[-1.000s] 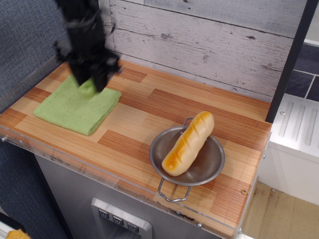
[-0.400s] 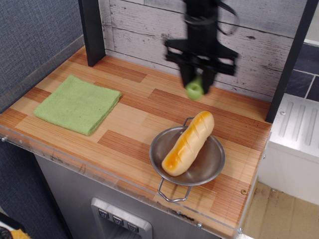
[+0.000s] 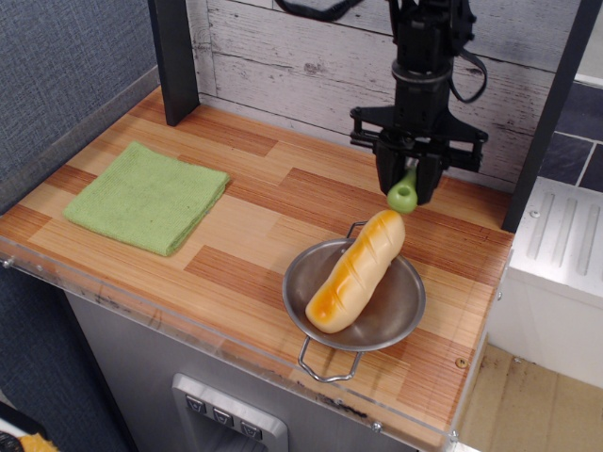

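My black gripper (image 3: 405,186) hangs over the back right of the wooden counter, shut on a small green object (image 3: 403,195) that sticks out below the fingers. Just below and in front of it lies a long golden bread roll (image 3: 356,271), resting in a round metal pan (image 3: 400,315) with wire handles. The green object is slightly above the far end of the roll and apart from it.
A folded green cloth (image 3: 146,196) lies at the counter's left. A dark post (image 3: 175,58) stands at the back left against the grey plank wall. A white appliance (image 3: 563,247) sits beyond the counter's right edge.
The gripper swept from over the green cloth at the left across to the right, carrying the green object, and now hangs lower near the roll's far end.
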Robot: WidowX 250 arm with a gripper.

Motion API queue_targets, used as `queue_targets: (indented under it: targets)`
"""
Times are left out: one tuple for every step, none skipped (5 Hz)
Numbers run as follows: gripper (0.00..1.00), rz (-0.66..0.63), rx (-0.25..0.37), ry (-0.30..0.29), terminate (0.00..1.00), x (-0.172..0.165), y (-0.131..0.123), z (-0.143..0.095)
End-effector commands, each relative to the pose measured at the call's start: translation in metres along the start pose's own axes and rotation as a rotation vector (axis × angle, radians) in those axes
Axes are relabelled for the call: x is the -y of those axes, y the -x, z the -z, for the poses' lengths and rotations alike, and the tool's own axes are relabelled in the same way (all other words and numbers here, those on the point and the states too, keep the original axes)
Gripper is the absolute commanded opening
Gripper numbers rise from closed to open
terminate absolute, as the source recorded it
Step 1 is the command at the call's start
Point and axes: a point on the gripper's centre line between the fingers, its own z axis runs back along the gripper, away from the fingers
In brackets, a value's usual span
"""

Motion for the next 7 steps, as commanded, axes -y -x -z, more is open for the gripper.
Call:
queue_targets:
  targets:
    - [1.00,-0.003,-0.016,0.017,0.00,0.005,0.001,-0.010]
    - [1.00,0.011,-0.013,0.026,0.00,0.005,0.001,-0.014]
    - [1.00,0.025,0.021,0.027,0.00,0.005,-0.002,-0.029]
    - [1.00,0.058,0.162,-0.018,0.00,-0.010,0.002,-0.080]
    - [1.00,0.065,0.258,-0.073,0.00,-0.037,0.016,-0.118]
    - [1.00,0.078,0.261,-0.096,0.00,-0.060,0.030,-0.128]
    - [1.00,0.100,0.231,-0.083,0.00,-0.082,0.039,-0.118]
